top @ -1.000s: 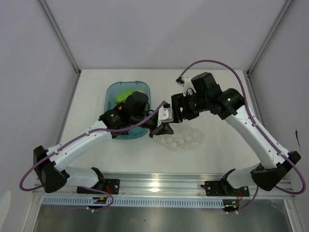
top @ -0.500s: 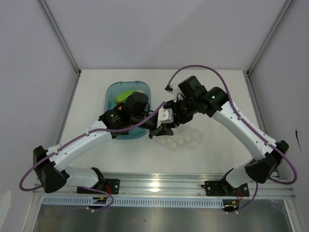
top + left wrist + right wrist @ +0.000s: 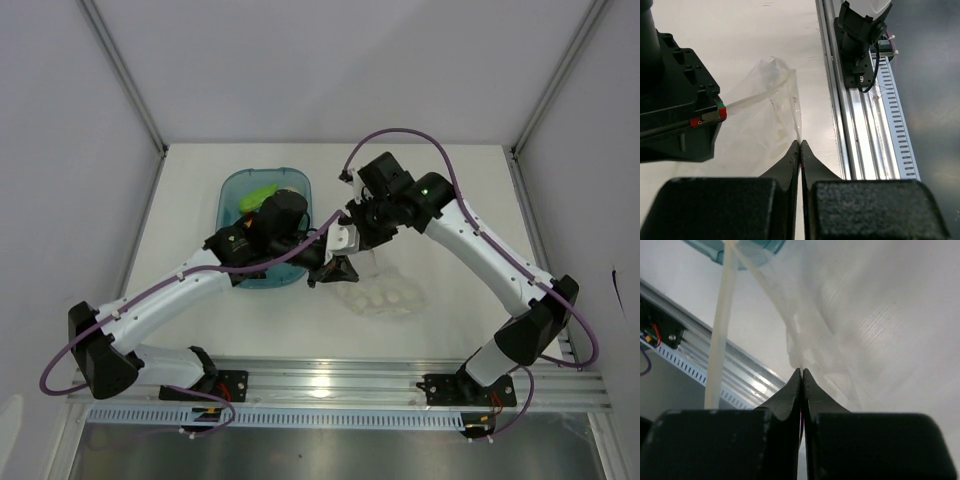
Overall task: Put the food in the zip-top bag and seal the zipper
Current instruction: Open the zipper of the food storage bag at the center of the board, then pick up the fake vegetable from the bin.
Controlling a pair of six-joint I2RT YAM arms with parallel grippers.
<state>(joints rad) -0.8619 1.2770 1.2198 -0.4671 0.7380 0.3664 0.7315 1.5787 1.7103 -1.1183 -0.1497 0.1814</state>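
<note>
The zip-top bag [image 3: 385,295], clear with white dots, lies right of the tub, with one side lifted. My left gripper [image 3: 335,272] is shut on its near-left edge [image 3: 799,135]. My right gripper [image 3: 366,236] is shut on the bag's far edge [image 3: 801,365]. A thin strip of the bag, maybe the zipper [image 3: 752,100], runs taut from the right gripper's body [image 3: 675,115] to the bag [image 3: 767,120]. Of the food, a light green pod [image 3: 262,193] shows in the teal tub [image 3: 300,185]. The rest is partly hidden under my left arm.
The teal tub's rim [image 3: 747,247] shows at the top of the right wrist view. The aluminium rail [image 3: 330,385] with the arm mounts [image 3: 860,40] runs along the near table edge. White walls close in the back and sides.
My right arm swung left and down onto the bag's far edge, and its jaws went from open to shut on the plastic. The left arm kept still, holding its edge.
</note>
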